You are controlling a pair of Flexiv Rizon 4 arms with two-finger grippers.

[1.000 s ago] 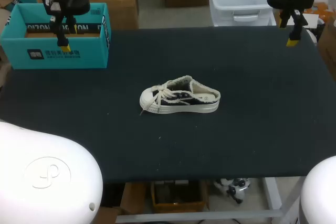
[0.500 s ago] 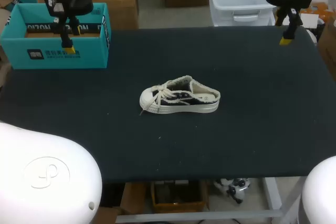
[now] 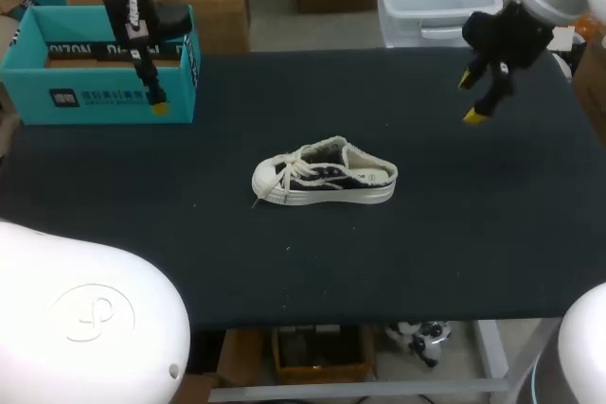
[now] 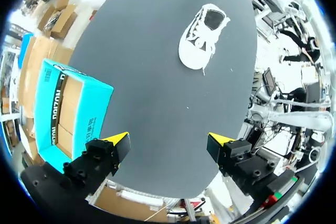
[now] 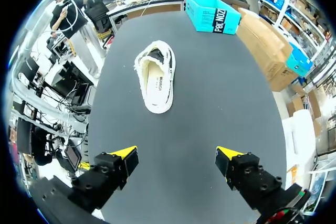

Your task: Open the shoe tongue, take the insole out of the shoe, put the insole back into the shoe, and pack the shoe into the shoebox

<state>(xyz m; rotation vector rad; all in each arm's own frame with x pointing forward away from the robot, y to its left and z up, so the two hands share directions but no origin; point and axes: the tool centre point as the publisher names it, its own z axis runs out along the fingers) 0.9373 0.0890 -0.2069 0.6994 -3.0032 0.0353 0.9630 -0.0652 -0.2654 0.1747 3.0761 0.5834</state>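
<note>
Shoe (image 3: 325, 173) sits sole-down mid tabletop (image 3: 426, 262), nothing touching it. Long axis runs left-right: toe points left, open heel right. Laces (image 3: 289, 166) bunch over the toe half, with one loose end trailing off the toe onto the tabletop. Right wrist view looks into the heel opening, and the pale insole (image 5: 157, 85) lies flat inside, so not taken out yet. Tongue too small to make out under the laces.

Shoebox (image 3: 99, 92) is at far left, top open, well apart from the shoe.

My left pincer (image 3: 154, 101) hangs just in front of the shoebox's near right corner, fingers spread wide, holding nothing. My right pincer (image 3: 470, 98) hangs above the far right of the tabletop, also wide and empty, well apart from the shoe.

Step, as I judge it: approach for opening the tongue, whole task ahead. To do it well:
- Right pincer comes down on the heel side and steadies the heel rim or sole edge so the light shoe does not slide.
- Left pincer comes in from the toe side and narrows first.
- It slips under the tongue's top edge behind the laces, pinches tongue only, then pulls up and toward the toe.

Risk: catching laces instead, or dragging the shoe and turning its axis.
</note>
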